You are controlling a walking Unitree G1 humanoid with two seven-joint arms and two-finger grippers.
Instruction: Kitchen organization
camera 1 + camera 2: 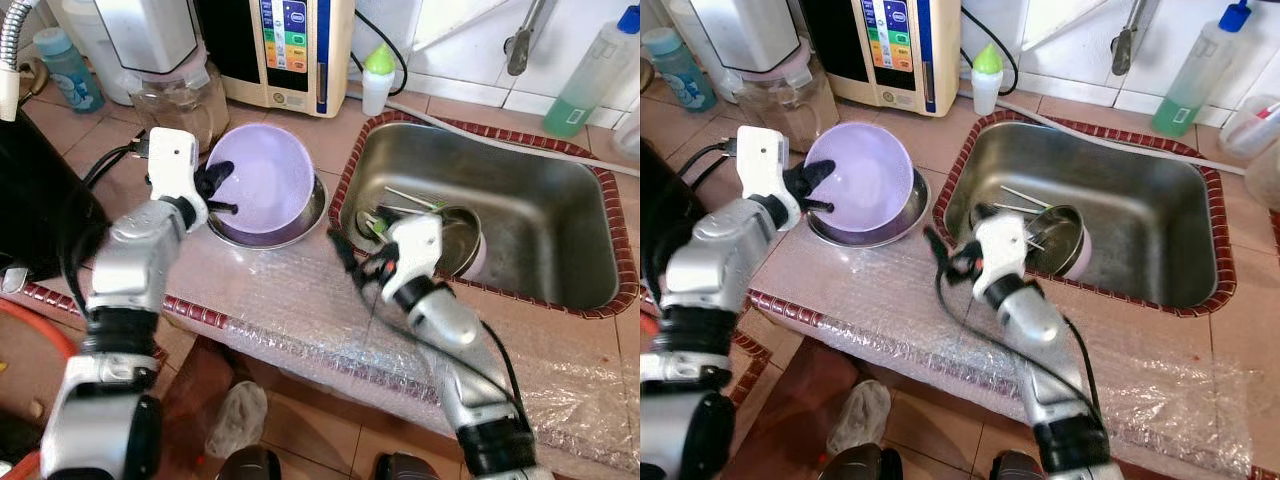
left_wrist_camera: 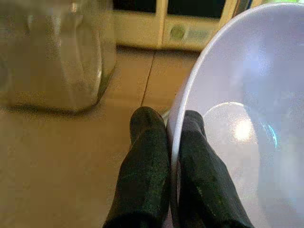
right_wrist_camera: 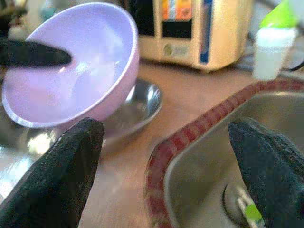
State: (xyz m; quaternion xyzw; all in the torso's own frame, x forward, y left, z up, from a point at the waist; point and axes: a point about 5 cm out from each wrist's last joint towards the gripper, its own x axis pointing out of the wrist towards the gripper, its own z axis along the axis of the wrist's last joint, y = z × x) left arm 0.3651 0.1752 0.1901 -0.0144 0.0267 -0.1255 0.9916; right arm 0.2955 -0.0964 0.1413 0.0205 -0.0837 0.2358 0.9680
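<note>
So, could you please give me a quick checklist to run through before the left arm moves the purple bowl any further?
1. Left tool pinches the purple bowl rim, one finger inside, one outside: ok.
2. Bowl level: not ok, it is tilted, its lower edge in the steel bowl.
3. Bowl free of the steel bowl beneath: cannot tell.
4. Right tool out of the way: ok, open over the counter edge beside the sink.
5. Glass jar beside the bowl: ok, apart from it.
6. Room in the sink: ok, only a bowl with utensils sits at its near-left corner.
</note>
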